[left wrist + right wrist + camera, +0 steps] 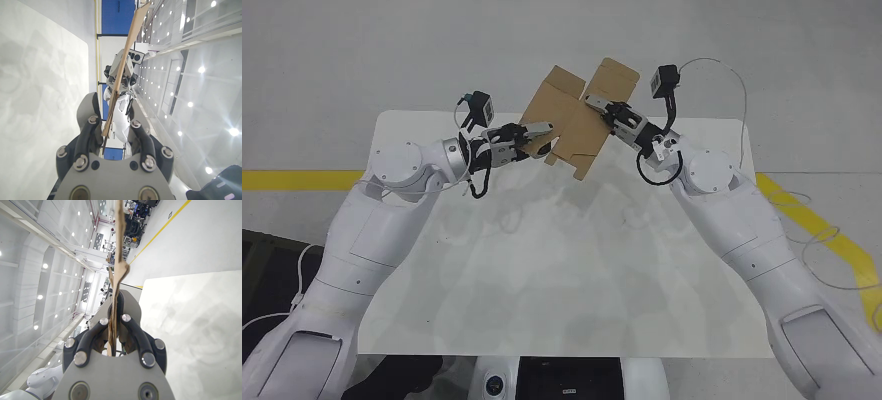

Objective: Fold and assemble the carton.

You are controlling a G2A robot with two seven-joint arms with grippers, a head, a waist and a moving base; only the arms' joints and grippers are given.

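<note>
A flat brown carton (567, 120) hangs in the air over the far edge of the white table (562, 290), tilted and unfolded. My right gripper (594, 104) is shut on its far right flap; the right wrist view shows the carton (119, 237) edge-on, pinched between the fingers of that gripper (115, 302). My left gripper (537, 133) is at the carton's near left edge. In the left wrist view the carton (130, 41) runs edge-on between the spread fingers of the left gripper (114, 106), close to one finger (92, 111) and apart from the other. Farther off, the right gripper (121, 75) clamps the sheet.
The table top (189, 317) below both arms is bare white. A yellow floor line (292, 180) runs past the table's left and right sides. A thin cable (722, 70) loops from the right wrist camera.
</note>
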